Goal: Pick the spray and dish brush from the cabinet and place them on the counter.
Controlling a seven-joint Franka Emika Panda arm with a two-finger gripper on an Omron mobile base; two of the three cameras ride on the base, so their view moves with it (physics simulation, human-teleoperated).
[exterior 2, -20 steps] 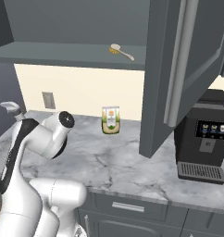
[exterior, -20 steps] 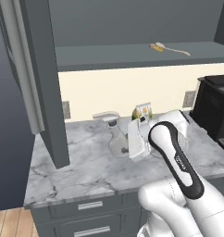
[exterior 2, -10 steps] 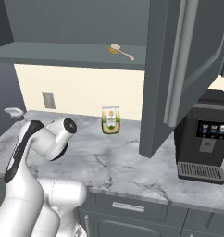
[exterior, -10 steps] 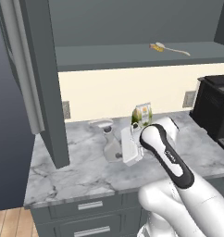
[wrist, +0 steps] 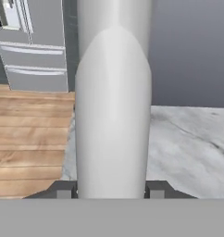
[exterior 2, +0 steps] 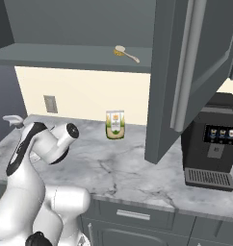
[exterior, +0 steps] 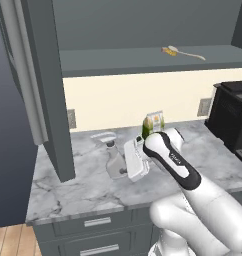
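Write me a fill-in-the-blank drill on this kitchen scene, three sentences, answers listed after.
1. The gripper is closed on the ____.
2. The dish brush lies on the shelf of the ____.
3. The green-and-cream pouch stands on the ____, against the back wall.

Missing words: spray; cabinet; counter.

I can read no lettering anywhere. The green-and-cream pouch point(exterior 2: 115, 125) on my marble counter point(exterior 2: 137, 168) carries a printed label too small to make out, and the black coffee machine's point(exterior 2: 212, 144) lit panel shows only tiny icons.
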